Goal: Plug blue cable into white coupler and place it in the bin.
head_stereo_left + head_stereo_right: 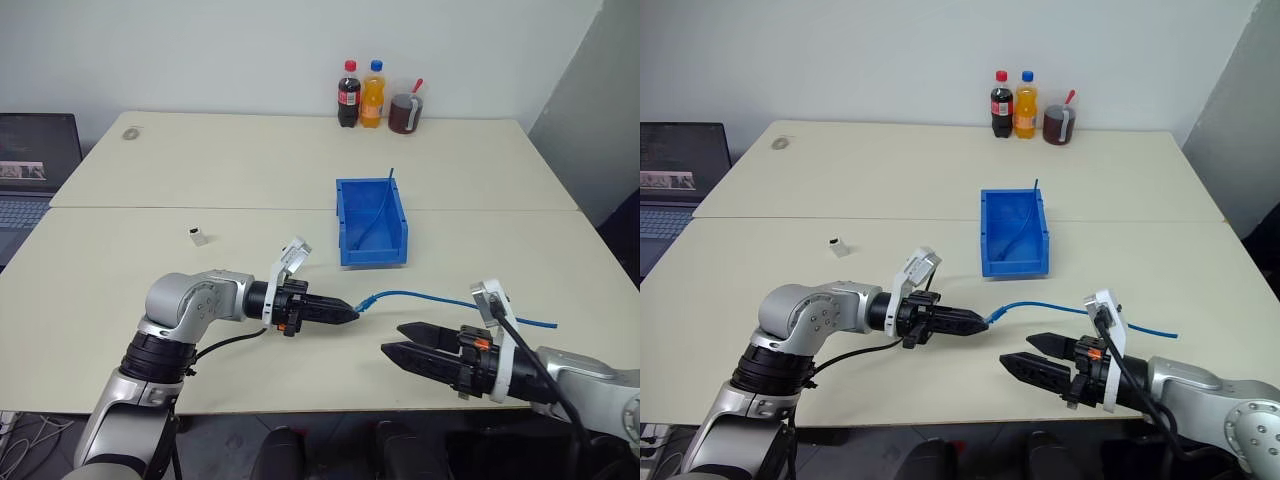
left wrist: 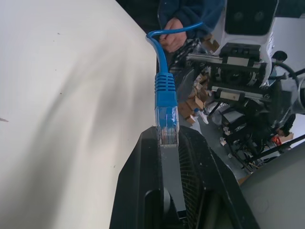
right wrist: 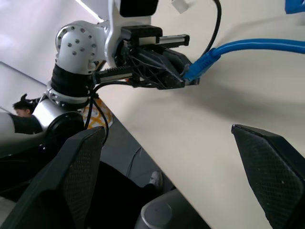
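My left gripper [image 1: 348, 312] is shut on the plug of the blue cable [image 1: 440, 297], which trails to the right across the table's front. In the left wrist view the plug [image 2: 165, 102] sticks out from between the black fingers [image 2: 143, 181]. To the right of that plug and nearer the table's front edge, my right gripper [image 1: 392, 338] stands open and holds nothing, its tips pointing left. The white coupler [image 1: 198, 236] lies alone on the table, far left of the bin [image 1: 372, 252]. The right wrist view shows the left gripper [image 3: 164, 69] with the cable [image 3: 248, 47].
Another thin blue cable [image 1: 384, 205] lies in the bin, its stiff end poking above the rim. Two bottles [image 1: 360, 95] and a cup [image 1: 405, 112] stand at the far edge. A laptop [image 1: 35, 170] sits at the left. A person's hand [image 2: 174, 36] shows beyond the table.
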`<state>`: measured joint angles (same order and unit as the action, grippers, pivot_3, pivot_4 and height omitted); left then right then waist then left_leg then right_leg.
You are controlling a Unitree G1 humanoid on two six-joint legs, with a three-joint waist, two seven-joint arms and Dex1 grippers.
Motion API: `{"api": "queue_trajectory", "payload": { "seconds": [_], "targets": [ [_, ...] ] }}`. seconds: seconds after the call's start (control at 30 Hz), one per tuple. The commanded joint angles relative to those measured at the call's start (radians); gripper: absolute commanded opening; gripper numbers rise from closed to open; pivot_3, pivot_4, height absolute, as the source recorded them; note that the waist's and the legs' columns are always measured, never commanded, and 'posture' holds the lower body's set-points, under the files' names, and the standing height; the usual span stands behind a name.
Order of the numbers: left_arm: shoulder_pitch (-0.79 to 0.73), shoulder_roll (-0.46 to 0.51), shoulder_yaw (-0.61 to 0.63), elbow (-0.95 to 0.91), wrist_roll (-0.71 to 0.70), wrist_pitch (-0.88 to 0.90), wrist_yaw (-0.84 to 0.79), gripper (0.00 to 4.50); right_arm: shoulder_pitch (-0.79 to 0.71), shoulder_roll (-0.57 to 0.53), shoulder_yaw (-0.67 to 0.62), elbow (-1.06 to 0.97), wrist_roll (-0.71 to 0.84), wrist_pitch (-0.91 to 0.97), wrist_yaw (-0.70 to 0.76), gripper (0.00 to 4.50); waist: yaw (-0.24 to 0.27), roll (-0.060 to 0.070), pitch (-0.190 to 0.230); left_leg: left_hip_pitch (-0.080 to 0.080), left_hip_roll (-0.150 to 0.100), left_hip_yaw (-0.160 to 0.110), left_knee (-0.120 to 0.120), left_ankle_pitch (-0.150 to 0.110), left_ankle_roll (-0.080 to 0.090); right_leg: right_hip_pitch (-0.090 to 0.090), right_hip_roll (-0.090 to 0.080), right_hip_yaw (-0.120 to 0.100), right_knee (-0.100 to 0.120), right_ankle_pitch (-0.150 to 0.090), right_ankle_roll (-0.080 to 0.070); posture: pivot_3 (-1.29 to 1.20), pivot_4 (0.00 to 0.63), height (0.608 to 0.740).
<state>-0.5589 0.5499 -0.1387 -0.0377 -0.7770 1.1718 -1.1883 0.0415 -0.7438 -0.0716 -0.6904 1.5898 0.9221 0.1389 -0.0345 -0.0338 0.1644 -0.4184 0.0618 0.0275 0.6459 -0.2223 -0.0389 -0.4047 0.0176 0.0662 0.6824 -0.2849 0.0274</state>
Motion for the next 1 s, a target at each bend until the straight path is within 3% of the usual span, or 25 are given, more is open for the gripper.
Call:
{"api": "queue_trajectory", "payload": {
  "seconds": [0.03, 0.57, 0.67, 1.0],
  "targets": [
    [-0.007, 0.013, 0.023, -0.057, -0.05, 0.021, -0.006, 0.2, -0.048, 0.057, 0.033, 0.01, -0.037, -0.048, 0.014, 4.5, 0.0, 0.0, 0.0, 0.0, 0.0, 0.0, 0.0, 0.0, 0.0, 0.0, 0.0, 0.0, 0.0, 0.0, 0.0, 0.0, 0.15, 0.74],
    [0.015, 0.039, 0.035, -0.102, -0.145, 0.09, 0.016, 0.2, -0.124, 0.125, 0.084, 0.054, 0.049, -0.061, 0.017, 4.5, 0.003, 0.0, 0.0, -0.001, 0.0, 0.001, -0.001, 0.0, 0.0, -0.001, 0.0, 0.001, -0.001, 0.0, 0.0, 0.0, 0.15, 0.74],
    [0.018, 0.04, 0.036, -0.104, -0.154, 0.095, 0.02, 0.2, -0.127, 0.119, 0.091, 0.058, 0.046, -0.056, 0.026, 4.03, 0.003, 0.0, 0.0, -0.001, 0.0, 0.0, -0.001, 0.0, 0.0, -0.001, 0.0, 0.002, -0.001, 0.0, 0.0, 0.0, 0.15, 0.74],
    [0.038, 0.046, 0.039, -0.123, -0.175, 0.098, 0.03, 0.2, -0.13, 0.102, 0.099, 0.06, 0.048, -0.039, 0.057, 1.73, 0.003, 0.0, 0.0, -0.001, 0.0, 0.001, -0.001, 0.0, 0.0, -0.001, 0.0, 0.002, -0.001, 0.0, 0.0, 0.0, 0.15, 0.74]
  ]
}}
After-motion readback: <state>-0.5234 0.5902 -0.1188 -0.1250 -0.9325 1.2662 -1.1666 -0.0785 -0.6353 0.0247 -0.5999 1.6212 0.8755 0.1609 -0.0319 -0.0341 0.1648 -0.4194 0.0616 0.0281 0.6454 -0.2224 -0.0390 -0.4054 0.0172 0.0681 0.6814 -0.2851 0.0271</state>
